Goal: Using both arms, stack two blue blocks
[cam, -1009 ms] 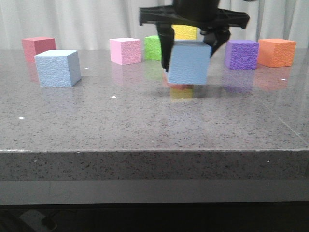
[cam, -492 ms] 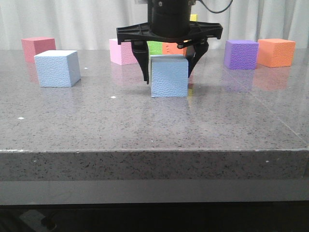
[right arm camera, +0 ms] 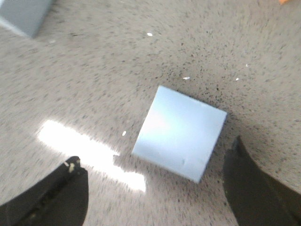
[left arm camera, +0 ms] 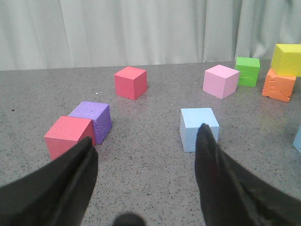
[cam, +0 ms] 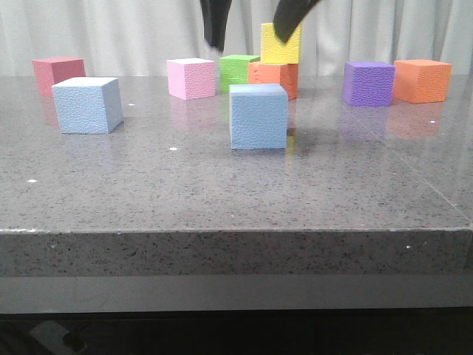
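Note:
One sky-blue block (cam: 258, 117) stands alone on the table's middle. My right gripper (cam: 248, 44) hangs open and empty above it, only its fingertips showing at the top edge. The right wrist view looks down on that block (right arm camera: 179, 133) between the spread fingers of the gripper (right arm camera: 155, 154), apart from both. The other blue block (cam: 87, 104) stands at the left. In the left wrist view this block (left arm camera: 199, 128) lies ahead of my open, empty left gripper (left arm camera: 146, 133), just past one fingertip. The left gripper is out of the front view.
Pink (cam: 191, 78), green (cam: 236, 72), purple (cam: 369, 83), orange (cam: 423, 80) and red (cam: 58, 73) cubes stand along the back. A yellow cube (cam: 281, 43) sits on an orange one (cam: 274, 78). A red cube (left arm camera: 69, 135) and a purple cube (left arm camera: 93, 120) stand near the left gripper.
The right gripper carried the blue block leftward, set it on the table, opened and rose to the top edge of the view. The left blue block has not moved.

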`<state>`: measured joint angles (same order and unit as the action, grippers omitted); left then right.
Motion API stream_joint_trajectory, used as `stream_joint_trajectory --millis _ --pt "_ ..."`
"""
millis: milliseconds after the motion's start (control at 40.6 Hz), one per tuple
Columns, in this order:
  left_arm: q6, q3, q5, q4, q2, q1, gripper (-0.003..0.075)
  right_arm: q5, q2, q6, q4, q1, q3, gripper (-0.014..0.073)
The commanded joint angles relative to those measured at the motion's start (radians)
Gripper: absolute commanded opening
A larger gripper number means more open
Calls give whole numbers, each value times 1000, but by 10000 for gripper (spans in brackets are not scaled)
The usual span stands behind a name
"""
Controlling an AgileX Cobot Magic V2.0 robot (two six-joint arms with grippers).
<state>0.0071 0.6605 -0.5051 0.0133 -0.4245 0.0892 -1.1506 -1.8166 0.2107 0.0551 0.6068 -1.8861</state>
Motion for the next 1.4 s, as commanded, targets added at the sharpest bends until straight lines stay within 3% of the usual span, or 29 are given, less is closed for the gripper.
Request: stream_joint_trajectory --millis 0,295,566,836,1058,1378 --pt "-7 27 74 -1 -15 6 438 40 155 -89 -41 -24 45 593" --pt "-7 27 74 -1 -15 6 438 248 478 -353 -328 -190 433 593" --pt "-7 27 74 -1 -15 6 438 364 768 -474 -331 -215 718 593" --pt "-7 27 74 -1 -15 6 438 488 1030 -492 -328 -215 958 593" --pt "-7 27 74 -1 -15 6 438 511 1150 -492 -308 -215 1078 593" --pt "-7 27 74 -1 -15 6 438 478 1152 -491 -319 -215 1097 593"
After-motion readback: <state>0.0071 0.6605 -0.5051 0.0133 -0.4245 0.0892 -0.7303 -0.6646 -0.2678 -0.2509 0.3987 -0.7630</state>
